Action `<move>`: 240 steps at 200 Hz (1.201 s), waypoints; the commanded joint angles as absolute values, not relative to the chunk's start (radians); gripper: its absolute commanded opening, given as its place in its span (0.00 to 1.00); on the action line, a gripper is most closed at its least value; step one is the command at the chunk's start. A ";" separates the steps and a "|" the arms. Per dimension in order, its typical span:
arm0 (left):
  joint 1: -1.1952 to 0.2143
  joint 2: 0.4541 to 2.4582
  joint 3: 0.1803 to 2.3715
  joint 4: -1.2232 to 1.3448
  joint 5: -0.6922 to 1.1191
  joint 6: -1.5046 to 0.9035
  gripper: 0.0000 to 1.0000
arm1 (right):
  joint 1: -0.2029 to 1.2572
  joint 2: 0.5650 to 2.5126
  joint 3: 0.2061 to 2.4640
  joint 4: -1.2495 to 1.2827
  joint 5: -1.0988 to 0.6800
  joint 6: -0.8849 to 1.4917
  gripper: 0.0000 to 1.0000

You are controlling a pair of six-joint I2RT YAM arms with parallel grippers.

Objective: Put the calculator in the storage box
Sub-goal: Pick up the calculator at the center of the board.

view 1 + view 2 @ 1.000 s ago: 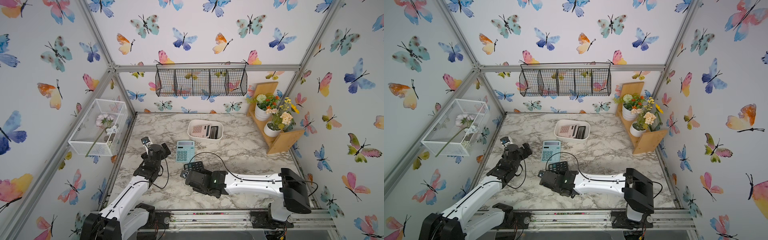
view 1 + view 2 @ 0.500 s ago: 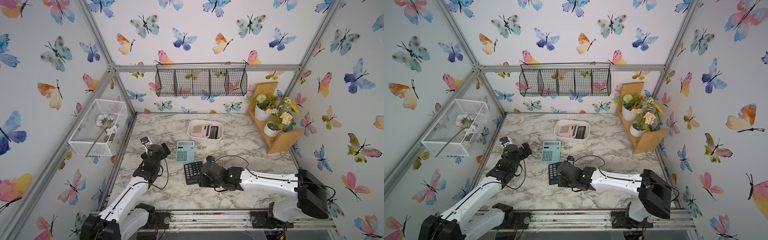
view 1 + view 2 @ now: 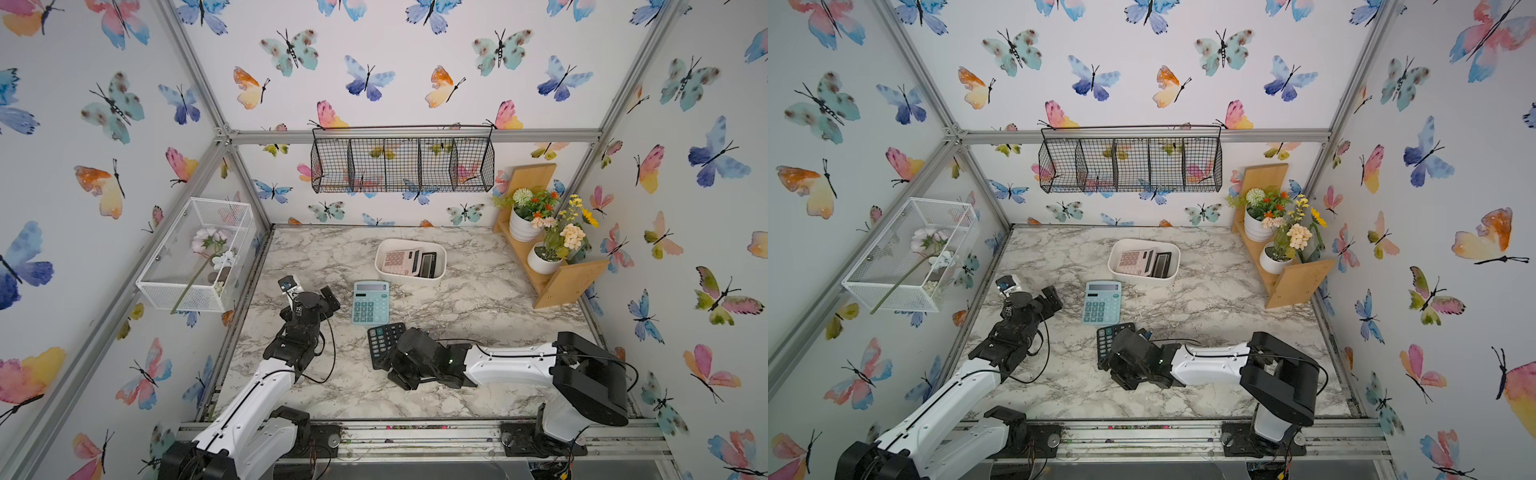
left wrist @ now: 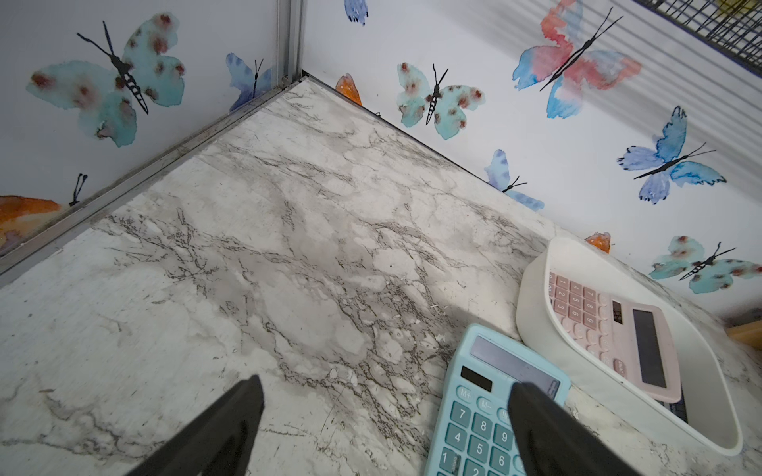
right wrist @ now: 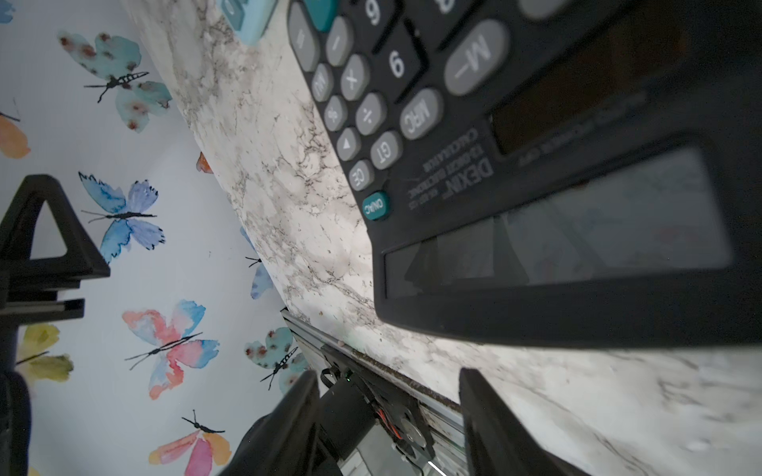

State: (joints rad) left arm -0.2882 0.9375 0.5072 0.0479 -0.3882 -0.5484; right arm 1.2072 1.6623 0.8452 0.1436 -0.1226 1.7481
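Black calculator (image 3: 382, 343) lies flat on the surface (image 3: 478, 299), just beside the blue calculator (image 3: 370, 302), outside the storage box (image 3: 411, 279). The right hand (image 5: 387, 373) is partly open next to it, holding nothing. The left hand (image 4: 385, 381) is spread wide, by the blue one.

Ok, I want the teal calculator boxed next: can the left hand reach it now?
Probably yes: the left hand hangs open just beside the teal calculator, with nothing lying on it.
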 commanded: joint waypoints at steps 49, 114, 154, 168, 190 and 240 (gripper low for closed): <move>-0.290 0.929 0.496 0.058 -0.443 -0.554 0.99 | 1.216 1.631 0.829 0.193 0.007 1.947 0.56; -0.290 0.938 0.491 0.064 -0.442 -0.554 0.99 | 1.234 1.633 0.790 0.149 -0.003 1.980 0.56; -0.290 0.939 0.490 0.065 -0.438 -0.555 0.99 | 1.243 1.600 0.775 0.095 0.059 1.991 0.53; -0.290 0.939 0.490 0.065 -0.437 -0.556 0.99 | 1.243 1.598 0.779 0.083 0.098 1.990 0.52; -0.290 0.936 0.491 0.061 -0.439 -0.557 0.99 | 1.243 1.623 0.789 0.086 0.150 1.992 0.49; -0.290 0.938 0.494 0.059 -0.443 -0.554 0.99 | 1.243 1.694 0.805 0.153 0.184 1.994 0.46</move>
State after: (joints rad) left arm -0.2882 0.9379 0.5056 0.0483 -0.3885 -0.5503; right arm 1.2407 1.6550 0.7860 0.1448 0.1238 1.9942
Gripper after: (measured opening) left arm 0.986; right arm 0.467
